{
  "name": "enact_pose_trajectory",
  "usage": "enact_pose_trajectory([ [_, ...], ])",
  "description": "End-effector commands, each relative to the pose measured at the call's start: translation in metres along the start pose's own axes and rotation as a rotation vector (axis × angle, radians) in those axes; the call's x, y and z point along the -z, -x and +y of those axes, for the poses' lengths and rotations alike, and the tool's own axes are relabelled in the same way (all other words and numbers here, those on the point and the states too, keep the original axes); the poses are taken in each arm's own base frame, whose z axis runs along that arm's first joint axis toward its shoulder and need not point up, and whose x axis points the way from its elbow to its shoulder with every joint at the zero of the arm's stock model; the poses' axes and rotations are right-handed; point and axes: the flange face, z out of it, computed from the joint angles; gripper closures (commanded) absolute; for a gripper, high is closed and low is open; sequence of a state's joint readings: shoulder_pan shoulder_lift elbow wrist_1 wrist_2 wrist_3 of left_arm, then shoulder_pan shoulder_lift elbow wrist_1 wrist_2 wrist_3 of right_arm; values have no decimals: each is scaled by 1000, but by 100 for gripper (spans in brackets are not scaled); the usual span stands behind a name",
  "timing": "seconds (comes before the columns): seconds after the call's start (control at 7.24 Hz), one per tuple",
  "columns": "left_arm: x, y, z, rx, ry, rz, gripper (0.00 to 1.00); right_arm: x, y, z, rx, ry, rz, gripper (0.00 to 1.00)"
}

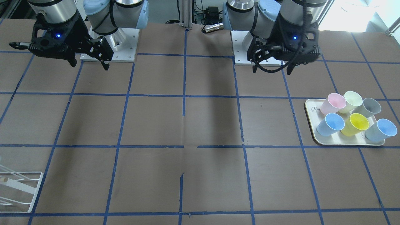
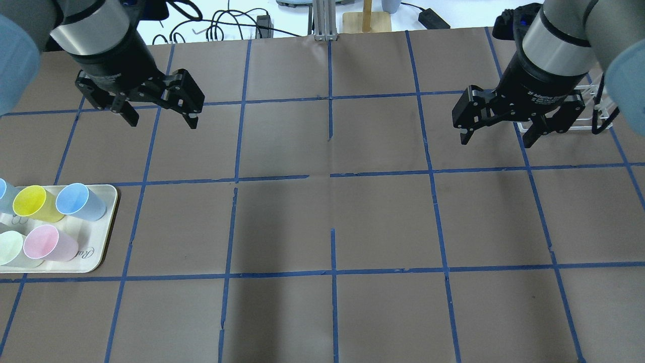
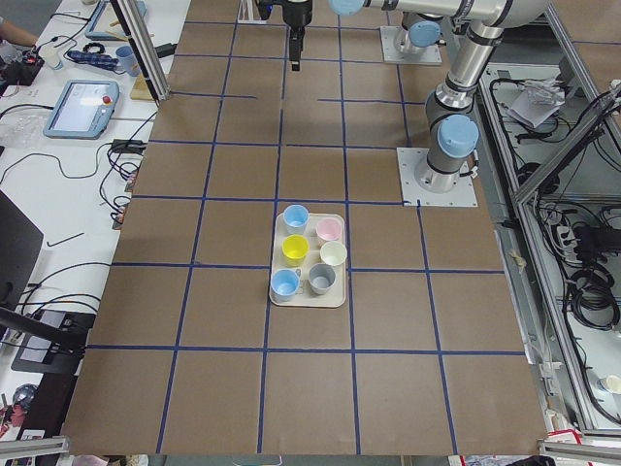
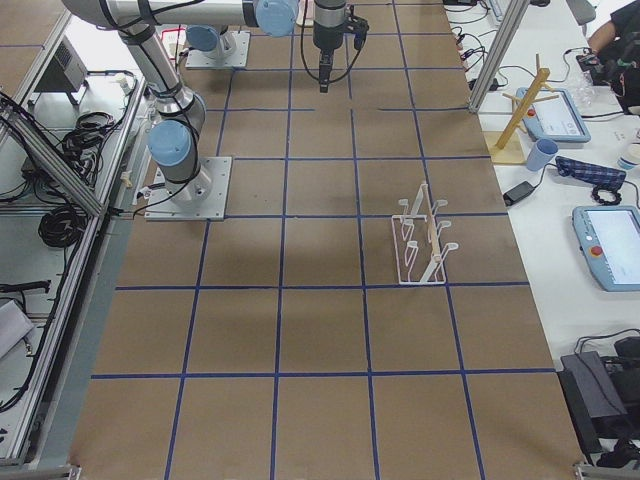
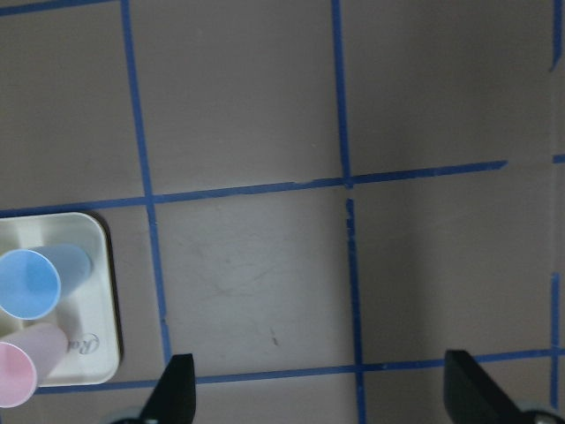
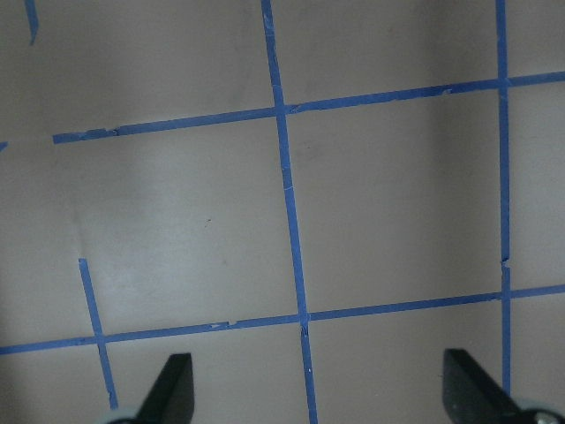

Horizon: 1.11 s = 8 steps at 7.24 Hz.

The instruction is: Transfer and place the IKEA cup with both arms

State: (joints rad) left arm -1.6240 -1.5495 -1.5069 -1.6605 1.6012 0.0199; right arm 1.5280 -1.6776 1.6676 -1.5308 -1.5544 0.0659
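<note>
The IKEA cup (image 1: 370,107) is pale grey and stands upright on a cream tray (image 1: 312,125) with several coloured cups. It also shows in the exterior left view (image 3: 321,280) and is cut off in the overhead view. My left gripper (image 1: 272,71) is open and empty, high above the table and well away from the tray (image 2: 98,249). It also shows in the overhead view (image 2: 163,123) and in its wrist view (image 5: 322,397). My right gripper (image 2: 496,142) is open and empty over the other half of the table, seen also in the front-facing view (image 1: 90,65) and in its wrist view (image 6: 320,397).
A pink cup (image 1: 334,103), a pale yellow-green cup (image 1: 352,100), a yellow cup (image 1: 357,123) and two light blue cups (image 1: 332,123) share the tray. A white wire rack (image 4: 420,240) stands on the right arm's side, also in the front-facing view (image 1: 18,190). Blue tape lines grid the brown table.
</note>
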Motion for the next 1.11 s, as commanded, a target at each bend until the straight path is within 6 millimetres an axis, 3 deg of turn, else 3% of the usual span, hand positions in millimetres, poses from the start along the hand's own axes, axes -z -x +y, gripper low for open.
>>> enact_pose_trajectory([
  [0.0, 4, -5, 2, 83, 9, 44, 0, 0, 0, 0, 0, 1, 0, 0],
  [0.55, 7, 5, -13, 131, 30, 19, 0, 0, 0, 0, 0, 7, 0, 0],
  [0.97, 8, 4, -12, 35, 22, 18, 0, -3, 0, -1, 0, 12, -1, 0],
])
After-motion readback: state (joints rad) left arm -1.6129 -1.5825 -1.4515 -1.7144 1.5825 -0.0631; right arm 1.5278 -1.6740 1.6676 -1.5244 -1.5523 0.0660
